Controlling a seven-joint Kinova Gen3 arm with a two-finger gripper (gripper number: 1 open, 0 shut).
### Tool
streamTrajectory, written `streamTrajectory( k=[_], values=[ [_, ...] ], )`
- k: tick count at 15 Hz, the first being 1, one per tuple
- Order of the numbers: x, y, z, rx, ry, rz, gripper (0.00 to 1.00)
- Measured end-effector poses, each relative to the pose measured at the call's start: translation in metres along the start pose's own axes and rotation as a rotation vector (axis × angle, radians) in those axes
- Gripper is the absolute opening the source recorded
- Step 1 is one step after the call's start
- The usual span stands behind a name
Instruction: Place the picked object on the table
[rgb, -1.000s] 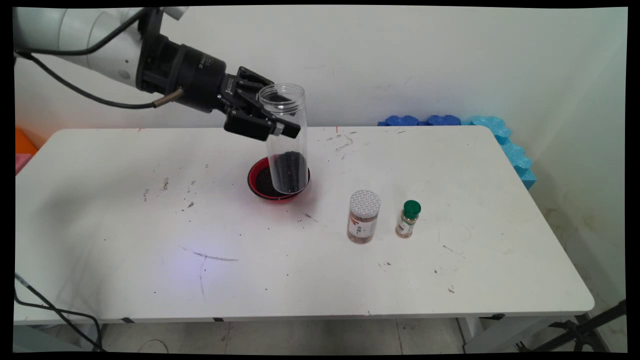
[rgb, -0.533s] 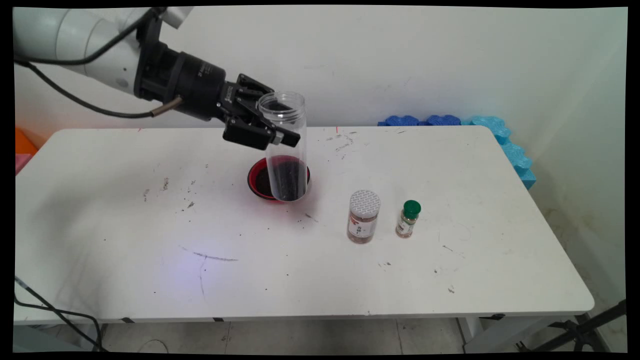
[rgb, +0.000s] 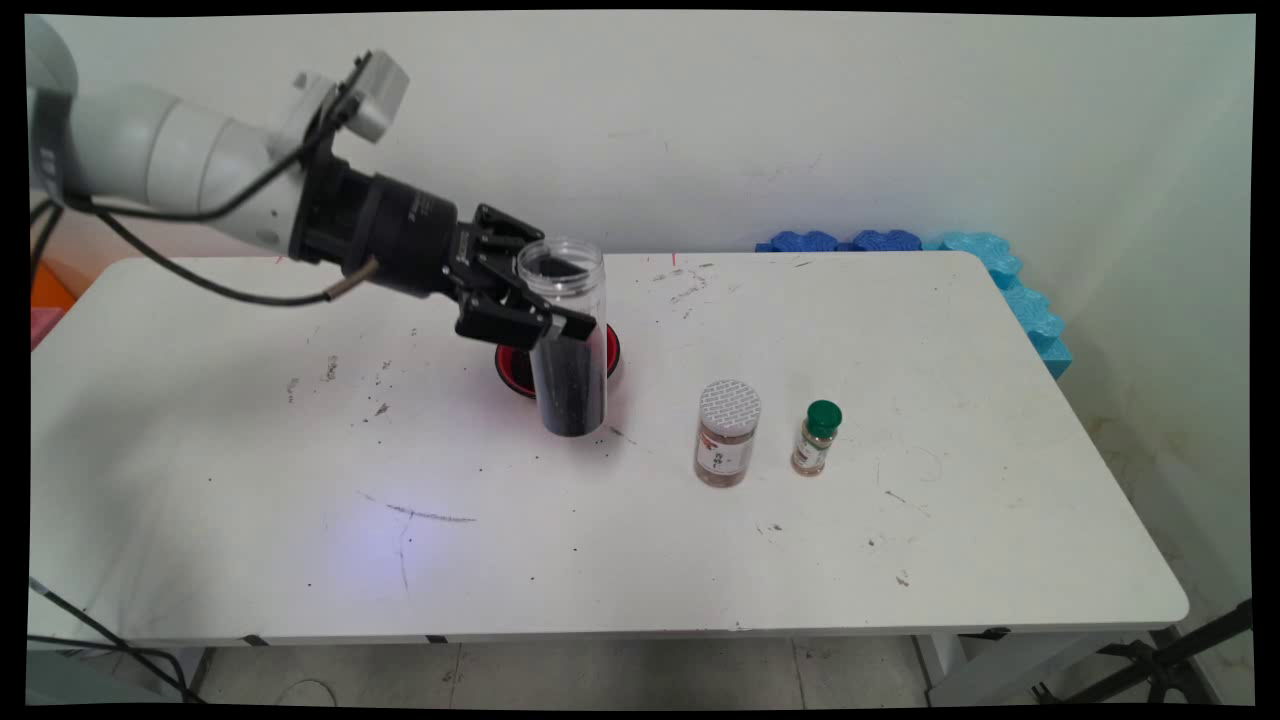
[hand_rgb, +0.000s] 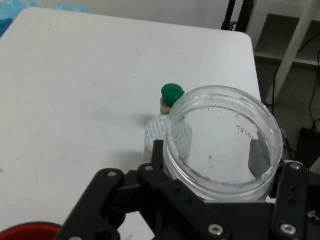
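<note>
My gripper (rgb: 548, 312) is shut on a tall clear plastic jar (rgb: 567, 340), holding it upright by its upper part. The jar has no lid and holds dark grains in its lower half. It is just in front of a red bowl (rgb: 512, 366) with dark contents, its base still well above the table. In the hand view the jar's open mouth (hand_rgb: 222, 142) fills the space between my fingers (hand_rgb: 292, 200), and the red bowl's rim (hand_rgb: 30, 233) shows at the bottom left.
To the right stand a spice jar with a grey patterned lid (rgb: 727, 433) (hand_rgb: 156, 131) and a small green-capped bottle (rgb: 818, 437) (hand_rgb: 171, 97). Blue foam pieces (rgb: 900, 243) lie at the table's far right edge. Dark crumbs speckle the white table (rgb: 300, 480).
The arm has come down and toward the near side, carrying the jar from over the red bowl to a spot in front of it. The jar has turned more upright.
</note>
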Motion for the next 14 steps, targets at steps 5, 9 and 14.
streamTrajectory(
  k=[5,9,14],
  values=[
    [-0.031,0.006,0.016,0.015,0.01,-0.023,0.0],
    [-0.05,0.01,0.024,0.021,0.011,-0.03,0.0],
    [-0.077,0.016,0.037,0.029,0.01,-0.036,0.0]
  ],
)
